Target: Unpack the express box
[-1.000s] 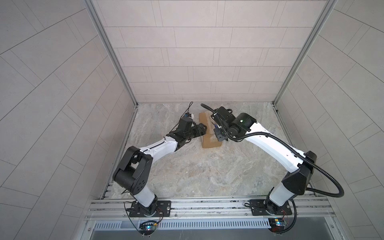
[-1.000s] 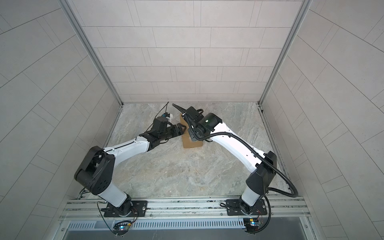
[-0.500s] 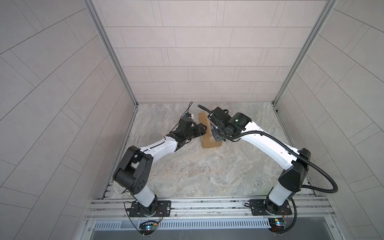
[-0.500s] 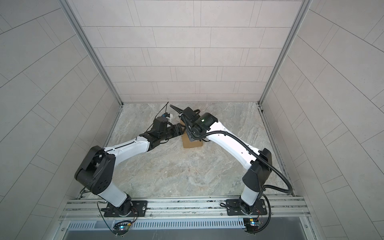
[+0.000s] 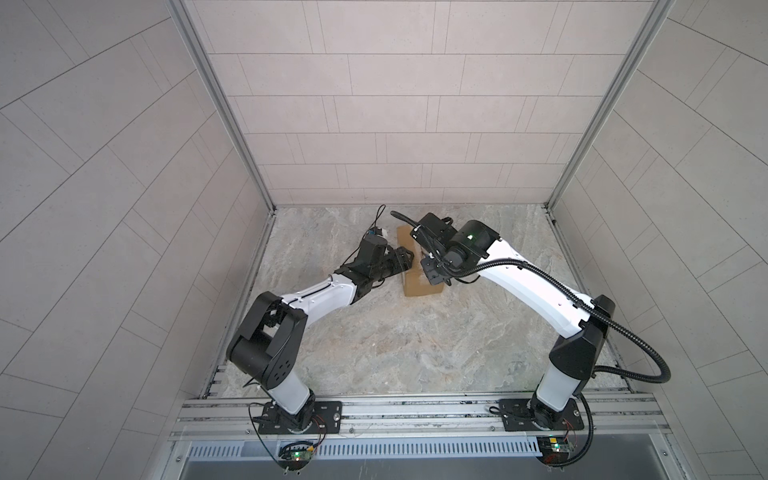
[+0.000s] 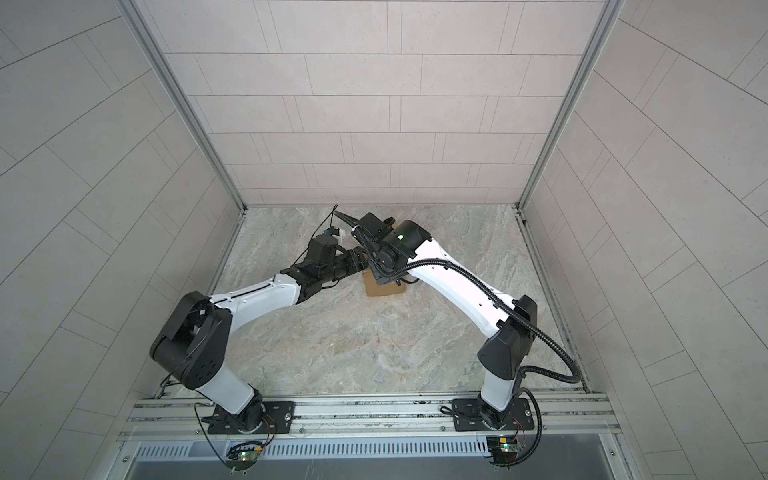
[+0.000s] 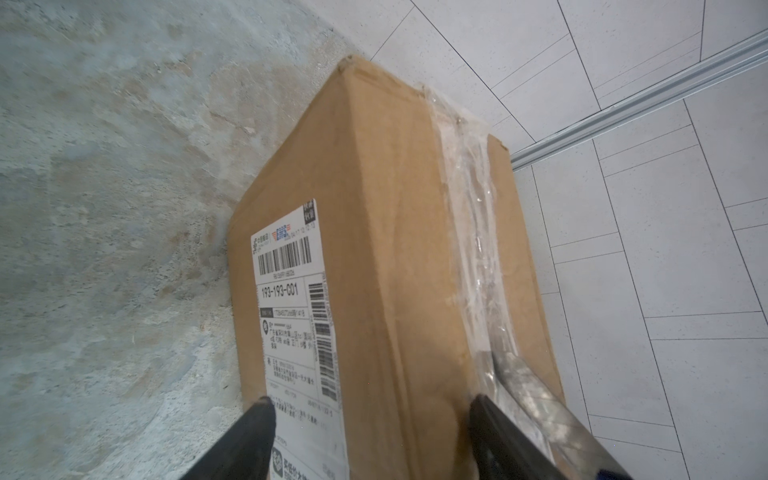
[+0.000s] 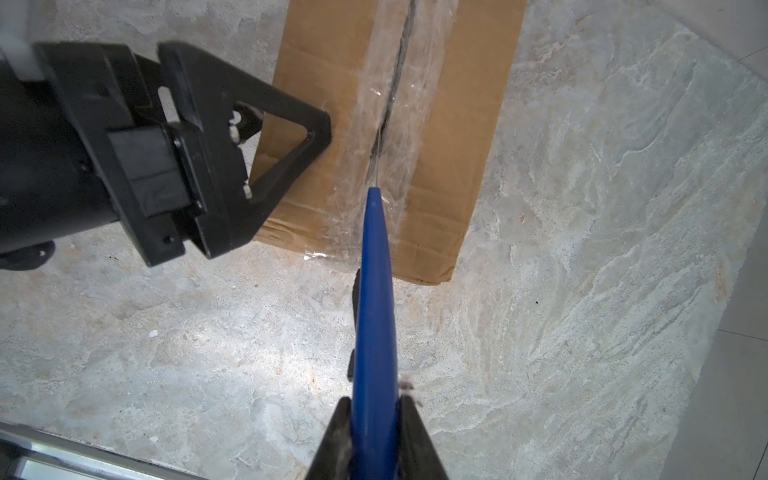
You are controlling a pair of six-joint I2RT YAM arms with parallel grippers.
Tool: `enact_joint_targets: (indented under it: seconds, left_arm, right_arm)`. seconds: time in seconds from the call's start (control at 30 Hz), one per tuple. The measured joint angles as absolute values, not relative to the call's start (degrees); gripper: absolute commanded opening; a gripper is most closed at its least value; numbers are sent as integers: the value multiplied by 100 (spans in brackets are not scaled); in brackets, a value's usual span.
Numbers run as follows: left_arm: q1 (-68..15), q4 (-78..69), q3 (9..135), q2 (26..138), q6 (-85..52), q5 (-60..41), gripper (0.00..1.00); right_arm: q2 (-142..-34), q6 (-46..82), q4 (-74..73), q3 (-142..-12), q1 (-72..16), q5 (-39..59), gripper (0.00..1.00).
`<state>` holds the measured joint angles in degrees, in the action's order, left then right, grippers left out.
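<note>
The express box [image 5: 419,282] [image 6: 382,289] is a brown carton lying on the marble floor, with a white shipping label [image 7: 286,299] on its side and clear tape [image 7: 469,199] [image 8: 399,83] along the top seam. My left gripper [image 5: 405,259] [image 6: 359,253] [image 7: 372,403] is at the box's left side, jaws wide astride its upper edge: one finger [image 8: 286,104] over the top, the other by the label. My right gripper [image 5: 432,272] [image 8: 376,405] is shut on a blue-handled cutter [image 8: 374,291]. Its thin blade [image 7: 532,390] lies in the taped seam near the box's near end.
Tiled walls close the floor in on three sides, and the box's far end is near the back wall [image 5: 374,166]. An aluminium rail [image 5: 415,411] with both arm bases runs along the front. The right arm's black cable hose [image 5: 648,361] loops out to the right.
The right arm has shifted a little to the left over the box with the cutter. The left gripper stays at the box's side, its jaws slightly narrower.
</note>
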<state>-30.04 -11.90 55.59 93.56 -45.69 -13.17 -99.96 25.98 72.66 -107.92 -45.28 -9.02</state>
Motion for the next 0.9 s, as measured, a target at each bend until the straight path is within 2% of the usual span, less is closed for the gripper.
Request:
enact_joint_targets:
  seconds: [0.5, 0.9]
  left_arm:
    - [-3175, -1645, 5266, 9327, -4980, -1212, 76]
    - [-3586, -1839, 5107, 9236, -5443, -921, 74]
  right_arm:
    - [-10613, 2390, 7607, -11463, -4418, -838, 0]
    - [-10628, 1793, 7787, -11579, -4272, -819, 0]
